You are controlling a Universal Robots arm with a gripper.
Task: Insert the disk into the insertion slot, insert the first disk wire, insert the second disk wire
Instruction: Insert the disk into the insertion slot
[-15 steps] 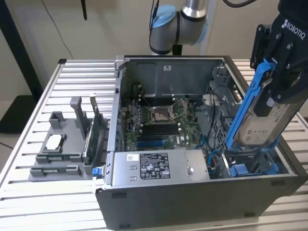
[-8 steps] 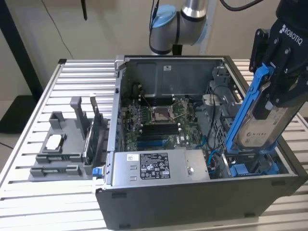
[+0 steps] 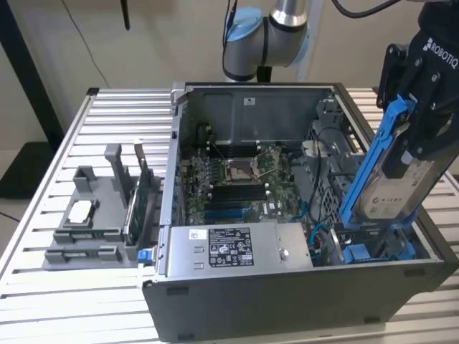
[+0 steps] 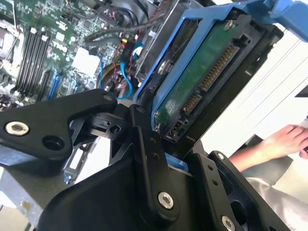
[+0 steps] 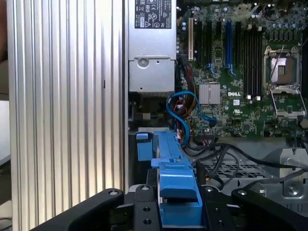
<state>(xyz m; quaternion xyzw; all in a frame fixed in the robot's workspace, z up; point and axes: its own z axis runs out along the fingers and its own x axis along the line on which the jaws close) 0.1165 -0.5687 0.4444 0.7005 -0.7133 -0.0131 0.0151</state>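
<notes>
Claw clamped on the top of the tilted disk, lower end near the insertion slot in the open computer case.

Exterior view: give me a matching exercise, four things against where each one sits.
Things:
1. disk
2. power supply
3. processor socket
4. grey parts holder

Places:
A. on the slatted table, outside the case, at the exterior view's left
B. in the middle of the motherboard
C. tilted, gripped by the claw, at the exterior view's right
D. inside the case, white label facing up

Pairs: 1-C, 2-D, 3-B, 4-A
</notes>
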